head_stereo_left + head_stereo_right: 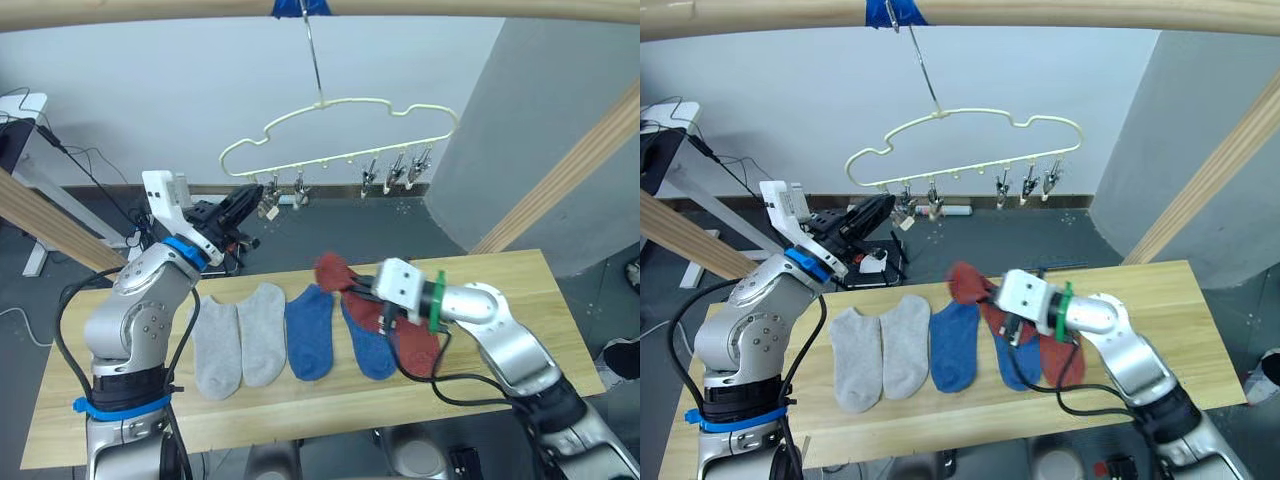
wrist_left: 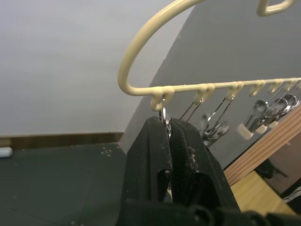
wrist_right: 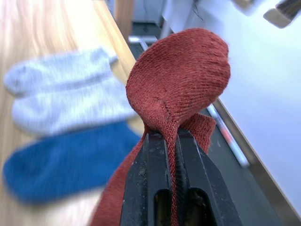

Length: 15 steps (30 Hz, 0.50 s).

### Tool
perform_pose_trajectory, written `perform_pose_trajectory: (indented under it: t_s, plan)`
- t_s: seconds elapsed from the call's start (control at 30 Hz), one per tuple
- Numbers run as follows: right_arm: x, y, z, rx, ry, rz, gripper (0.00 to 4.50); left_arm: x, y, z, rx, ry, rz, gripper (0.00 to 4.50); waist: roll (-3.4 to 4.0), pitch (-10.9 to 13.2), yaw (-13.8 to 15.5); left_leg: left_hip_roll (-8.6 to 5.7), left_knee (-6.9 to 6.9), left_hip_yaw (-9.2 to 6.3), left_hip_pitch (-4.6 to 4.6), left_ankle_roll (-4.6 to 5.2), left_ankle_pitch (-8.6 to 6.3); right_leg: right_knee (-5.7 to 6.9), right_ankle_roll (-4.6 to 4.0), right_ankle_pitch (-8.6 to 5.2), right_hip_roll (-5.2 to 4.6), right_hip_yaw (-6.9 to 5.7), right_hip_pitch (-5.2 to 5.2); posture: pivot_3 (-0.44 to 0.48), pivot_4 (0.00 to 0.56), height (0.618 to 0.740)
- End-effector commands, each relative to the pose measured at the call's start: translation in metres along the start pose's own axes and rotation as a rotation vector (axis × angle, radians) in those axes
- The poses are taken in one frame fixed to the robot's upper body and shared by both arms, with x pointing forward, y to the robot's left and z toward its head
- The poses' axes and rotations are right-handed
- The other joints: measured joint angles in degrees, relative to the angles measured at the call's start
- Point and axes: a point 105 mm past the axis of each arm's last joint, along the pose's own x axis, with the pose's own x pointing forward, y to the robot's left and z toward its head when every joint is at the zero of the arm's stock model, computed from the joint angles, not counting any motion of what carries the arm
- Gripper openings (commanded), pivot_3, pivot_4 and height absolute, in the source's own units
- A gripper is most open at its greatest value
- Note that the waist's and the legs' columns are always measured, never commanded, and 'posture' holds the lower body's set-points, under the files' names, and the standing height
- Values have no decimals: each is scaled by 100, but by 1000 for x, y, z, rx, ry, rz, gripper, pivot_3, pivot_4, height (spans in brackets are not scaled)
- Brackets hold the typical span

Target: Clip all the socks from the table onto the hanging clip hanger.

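The cream clip hanger hangs from the top pole above the table's far edge. My left gripper is raised to it and shut on its leftmost metal clip. My right gripper is shut on a rust-red sock, lifted a little above the table. A second rust-red sock lies under that arm. Two blue socks and two light grey socks lie flat in a row to the left.
Slanted wooden poles of the frame stand at the right and left, with the top pole overhead. Several free clips hang along the hanger's bar. Cables and a white stand are at the far left.
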Motion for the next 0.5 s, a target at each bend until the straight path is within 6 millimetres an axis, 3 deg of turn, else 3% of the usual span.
perform_pose_trajectory:
  t_s: [0.03,0.23,0.5]
  plan:
    - [11,-2,1,-7,8,3,37,-2,-11,16,12,-44,-45,0,0,0,54,1,-1,1,-4,0,0,-2,0,0,-2,0,-4,-263,302,739]
    - [44,-13,16,17,-34,-8,37,-3,-16,13,-30,-17,-79,0,1,1,36,1,-1,10,-9,-1,-2,-2,0,0,-10,8,-14,-263,302,739]
    - [53,-22,29,12,-80,-13,37,-5,-16,11,-34,-10,-76,0,1,2,41,0,0,10,-10,-1,-3,0,-1,0,-10,8,-14,-254,306,739]
